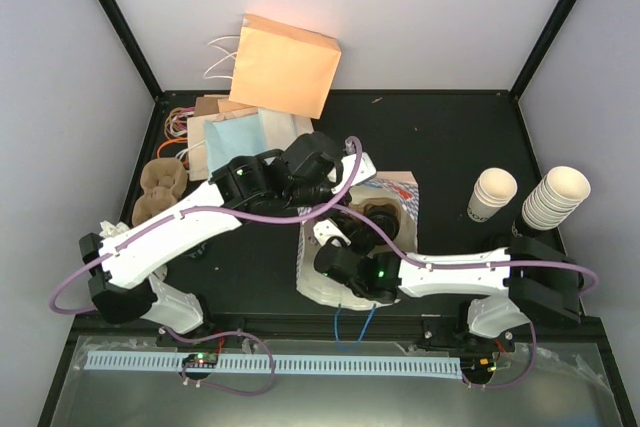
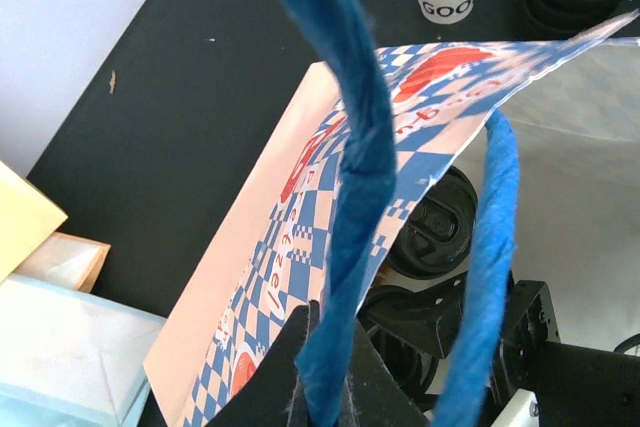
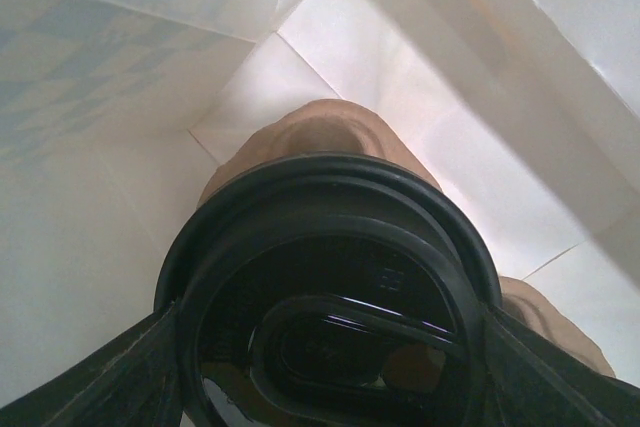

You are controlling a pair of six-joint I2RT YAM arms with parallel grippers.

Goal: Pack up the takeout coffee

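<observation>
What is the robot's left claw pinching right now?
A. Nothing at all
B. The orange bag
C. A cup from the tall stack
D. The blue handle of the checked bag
D: the left wrist view shows the left claw shut on the blue handle of the checked bag.

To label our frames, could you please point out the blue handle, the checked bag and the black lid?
Blue handle (image 2: 362,147): left wrist view, mid-cord.
Checked bag (image 2: 290,247): left wrist view, printed side.
Black lid (image 3: 330,257): right wrist view, its top.
</observation>
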